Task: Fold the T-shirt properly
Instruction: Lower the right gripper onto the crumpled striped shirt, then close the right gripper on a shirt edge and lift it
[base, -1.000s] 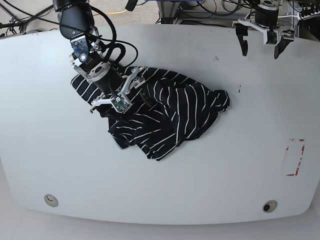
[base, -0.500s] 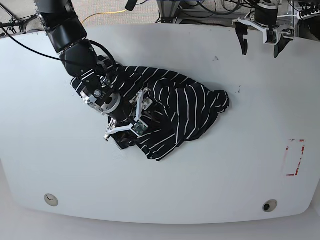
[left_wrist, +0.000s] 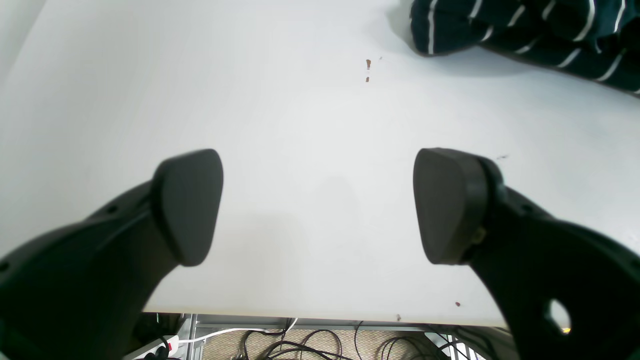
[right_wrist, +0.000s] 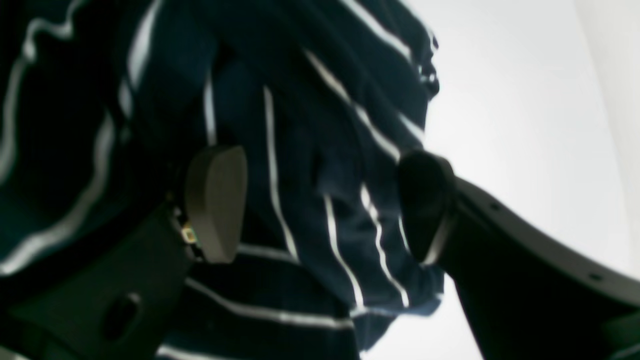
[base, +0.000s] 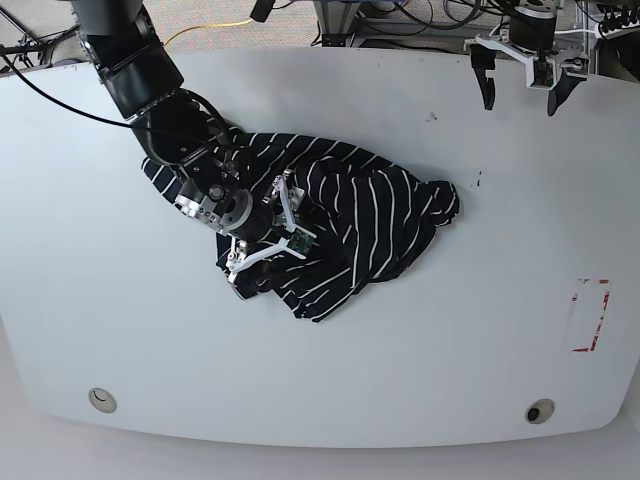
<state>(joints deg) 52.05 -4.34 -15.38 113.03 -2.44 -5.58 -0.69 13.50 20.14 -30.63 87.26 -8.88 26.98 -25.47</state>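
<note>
T-shirt (left_wrist: 525, 30) first, as your left wrist view has it: only a striped corner shows at the top right, well apart from the left gripper (left_wrist: 320, 205), whose jaws stand wide over bare white surface (left_wrist: 280, 115) near its far edge, with cables beyond. In the right wrist view, your right gripper (right_wrist: 320, 200) has its jaws partly spread with a ridge of dark striped cloth between them; whether the pads actually pinch it, you cannot tell from here. In the base view, the T-shirt (base: 370, 215) lies crumpled in a heap left of centre, and the right gripper (base: 268, 232) sits over its lower-left folds. To do this step well, you should probably take a single hem layer rather than a bunch, then draw it outward to spread the heap flat. You have open room toward the near edge and the right; the left gripper (base: 520, 88) hangs at the far rim.
</note>
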